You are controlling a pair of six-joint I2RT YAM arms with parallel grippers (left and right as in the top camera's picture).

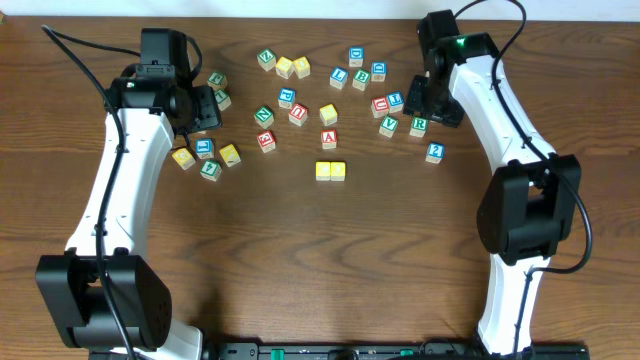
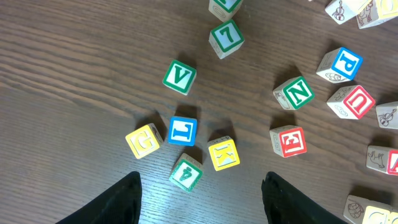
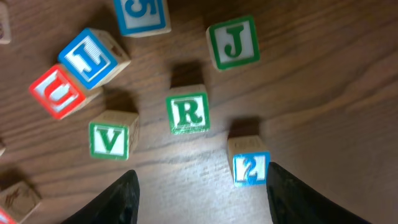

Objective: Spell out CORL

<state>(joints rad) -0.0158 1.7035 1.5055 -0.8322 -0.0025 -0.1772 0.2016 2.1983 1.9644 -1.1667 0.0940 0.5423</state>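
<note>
Two yellow blocks (image 1: 331, 171) stand side by side mid-table. The green R block (image 1: 419, 125) lies just below my right gripper (image 1: 432, 104); in the right wrist view the R (image 3: 187, 112) sits ahead of the open, empty jaws (image 3: 200, 177). A blue L block (image 1: 205, 148) lies below my left gripper (image 1: 205, 115); in the left wrist view the L (image 2: 182, 131) sits ahead of the open, empty jaws (image 2: 202, 183).
Near the R are a green V (image 3: 112, 135), a blue 2 (image 3: 249, 163) by the right finger, and a green J (image 3: 233, 42). Around the L are a yellow G (image 2: 142, 140), a yellow K (image 2: 224, 153) and a green block (image 2: 186, 173). Several more blocks lie across the far table.
</note>
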